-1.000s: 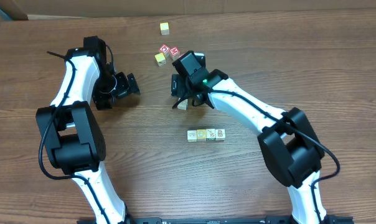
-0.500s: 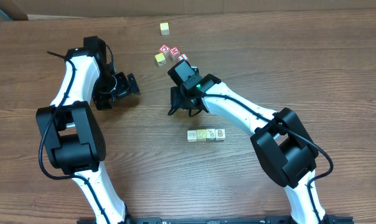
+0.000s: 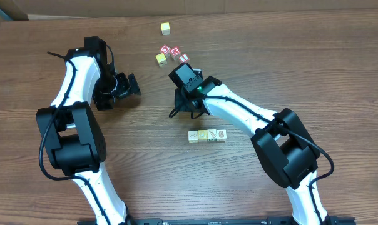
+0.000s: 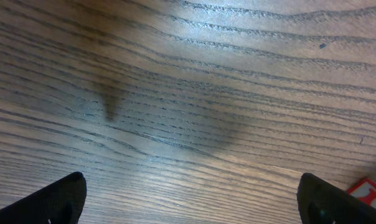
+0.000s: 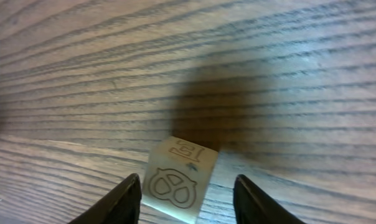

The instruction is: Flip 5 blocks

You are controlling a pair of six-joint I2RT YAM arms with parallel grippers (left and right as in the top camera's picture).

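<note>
A cream block (image 5: 178, 180) with a pretzel print lies tilted on the wood between my right gripper's (image 5: 188, 202) fingers. The left finger (image 5: 119, 202) is close against it, and a gap remains before the right finger (image 5: 256, 202). From overhead, the right gripper (image 3: 188, 107) covers that block. A row of several cream blocks (image 3: 207, 135) lies just in front of it. My left gripper (image 3: 127, 84) hovers wide open over bare table at the left, with nothing between its fingers (image 4: 57, 199).
Red-and-white letter cubes (image 3: 175, 52) and a yellow cube (image 3: 160, 59) cluster behind the right gripper. A lone yellow-topped cube (image 3: 166, 27) sits farther back. A red cube's corner (image 4: 368, 190) shows at the left wrist view's lower right edge.
The right gripper shifted slightly left and toward the front, settling over the single block, and its jaws narrowed around it. The left arm has not moved.
</note>
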